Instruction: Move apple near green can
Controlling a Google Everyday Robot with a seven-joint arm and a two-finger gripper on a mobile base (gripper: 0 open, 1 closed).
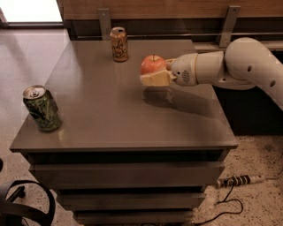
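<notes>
Apple [153, 65], red-orange with short stem, clamped in jaws above table [110, 119], green can [42, 108] well apart

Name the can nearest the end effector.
The orange-tan can at the back of the table; the end effector, holding the apple nearby, is far from the green can at the front corner.

- I have one view. It looks down at a slant from above the front edge of the table [132, 128] and faces the wooden wall [177, 9] behind it.
- It stands at middling range: the whole tabletop fits, with the drawer fronts [128, 174] below and floor [256, 150] at either side.
- My arm [247, 62] enters from the right edge. My gripper [154, 73] sits right of centre, high in the view, closed round the apple [152, 64].
- The green can [42, 108] marks the near left corner.
</notes>
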